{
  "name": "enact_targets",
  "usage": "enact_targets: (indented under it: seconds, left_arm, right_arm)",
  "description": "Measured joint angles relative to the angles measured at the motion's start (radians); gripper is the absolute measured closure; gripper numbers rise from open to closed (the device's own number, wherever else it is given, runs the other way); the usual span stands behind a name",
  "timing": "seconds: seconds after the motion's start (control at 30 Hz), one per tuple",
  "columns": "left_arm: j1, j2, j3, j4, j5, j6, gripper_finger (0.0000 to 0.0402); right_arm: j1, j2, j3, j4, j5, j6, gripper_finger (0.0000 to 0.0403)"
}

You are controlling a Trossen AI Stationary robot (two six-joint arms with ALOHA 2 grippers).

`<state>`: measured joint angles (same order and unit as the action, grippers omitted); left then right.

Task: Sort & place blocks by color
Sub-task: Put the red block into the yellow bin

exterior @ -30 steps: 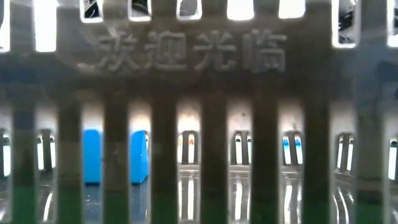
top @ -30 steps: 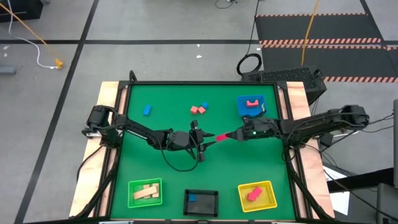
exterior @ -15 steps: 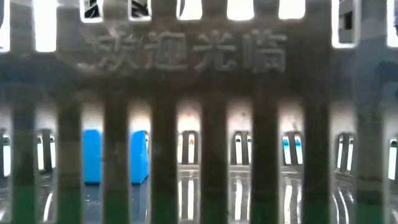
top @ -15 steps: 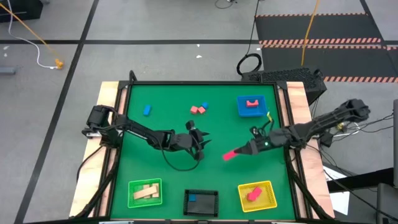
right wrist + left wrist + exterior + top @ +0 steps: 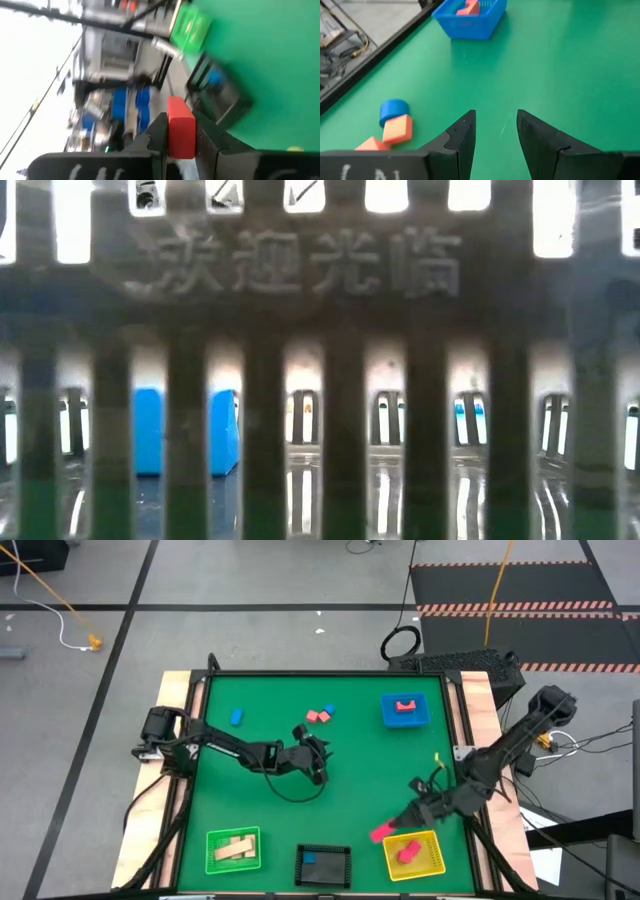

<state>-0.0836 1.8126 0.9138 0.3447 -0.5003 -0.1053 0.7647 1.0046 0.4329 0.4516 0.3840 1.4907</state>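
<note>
My right gripper (image 5: 394, 829) is shut on a red block (image 5: 380, 834) just over the far left corner of the yellow tray (image 5: 432, 862), which holds another red block (image 5: 409, 853). My left gripper (image 5: 318, 751) stands open and empty over the mat's middle. Two red blocks (image 5: 317, 717) and a blue one (image 5: 329, 711) lie on the mat beyond it, and a lone blue block (image 5: 237, 717) lies at the far left. The green tray (image 5: 214, 862) holds tan blocks. The black tray (image 5: 340, 864) holds a blue block (image 5: 309, 858). My right gripper pinches the red block between its two fingers by its long sides (image 5: 180, 142). The block's free end (image 5: 179, 107) sticks out past the fingertips. The fingers lie nearly level, coming from the table's right side and slanting toward its near left. The block is lifted clear.
A blue tray (image 5: 388, 717) with a red block (image 5: 405, 705) stands at the far right. The three mesh trays line the near edge. The black tray's wall (image 5: 340, 430) fills the low view. A black cable (image 5: 290, 802) loops on the mat under the left arm.
My right gripper has swung from the table's middle toward the near right, carrying the red block to the yellow tray's far left corner. My left gripper has stayed open and has shifted a little toward the far edge.
</note>
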Motion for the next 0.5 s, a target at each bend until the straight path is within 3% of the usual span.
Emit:
enact_targets:
  seconds: [0.17, 0.33, 0.5]
  left_arm:
    - [0.016, 0.000, 0.000, -0.071, 0.000, -0.023, 0.0256]
    - [0.023, 0.000, 0.000, -0.089, 0.000, -0.048, 0.0256]
    - [0.022, 0.000, 0.000, -0.089, 0.000, -0.048, 0.0256]
  right_arm:
    - [0.134, 0.028, 0.034, -0.032, -0.047, 0.051, 0.0359]
    - [0.190, 0.032, 0.034, -0.159, -0.026, 0.286, 0.0359]
    - [0.200, 0.032, 0.034, -0.332, -0.132, 0.481, 0.0344]
